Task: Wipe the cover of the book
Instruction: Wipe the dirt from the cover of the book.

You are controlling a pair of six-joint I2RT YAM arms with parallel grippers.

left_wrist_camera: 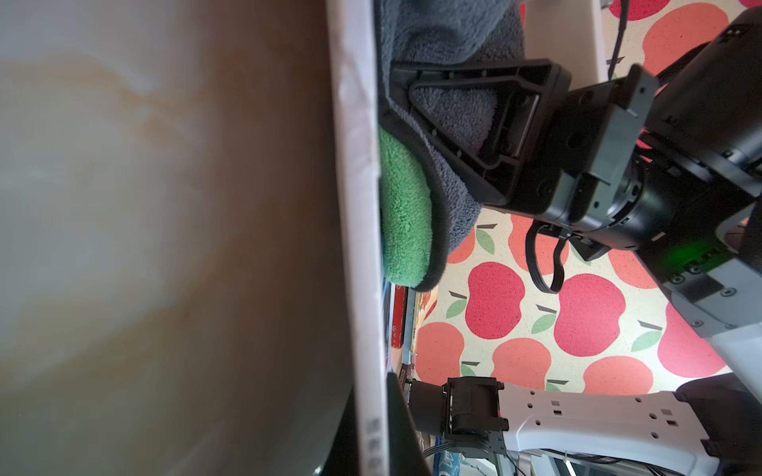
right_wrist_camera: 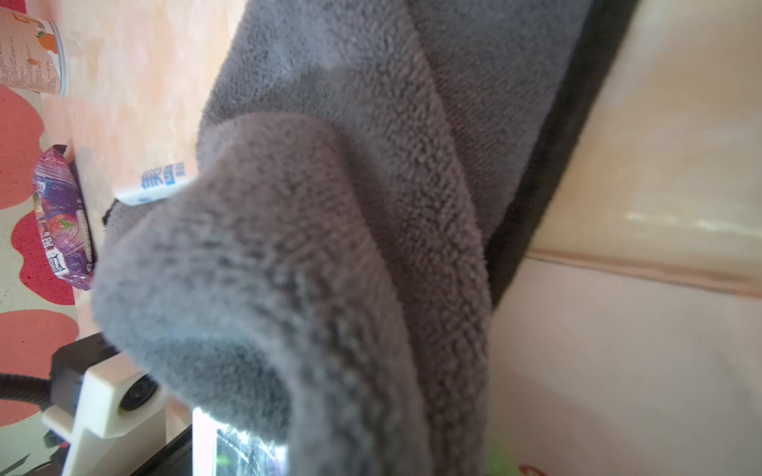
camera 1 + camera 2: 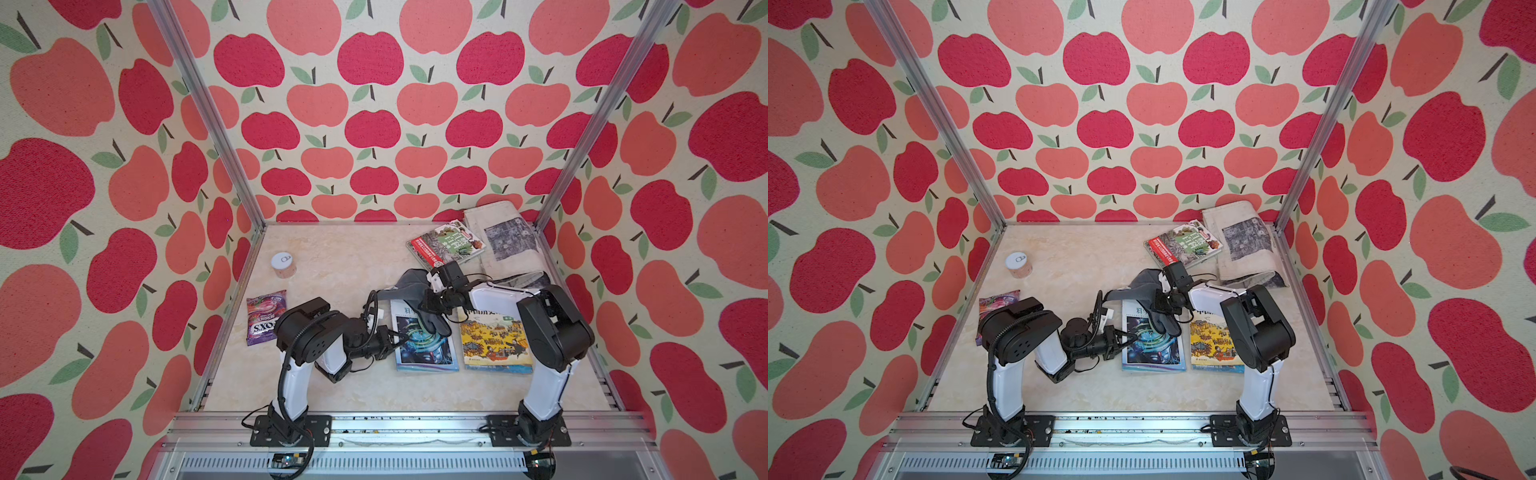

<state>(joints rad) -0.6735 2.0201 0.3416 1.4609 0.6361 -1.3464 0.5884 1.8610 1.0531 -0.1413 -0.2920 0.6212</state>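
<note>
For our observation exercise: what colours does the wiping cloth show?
The cloth is grey with a green face; the left wrist view shows it best.

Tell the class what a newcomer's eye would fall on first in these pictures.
The red and pink apple wallpaper on every wall grabs attention first. In the middle, the right tool clamps a grey cloth that drapes onto the blue book, with the left tool shut at that book's left edge. A purple sweet bag lies apart near the left wall.
</note>
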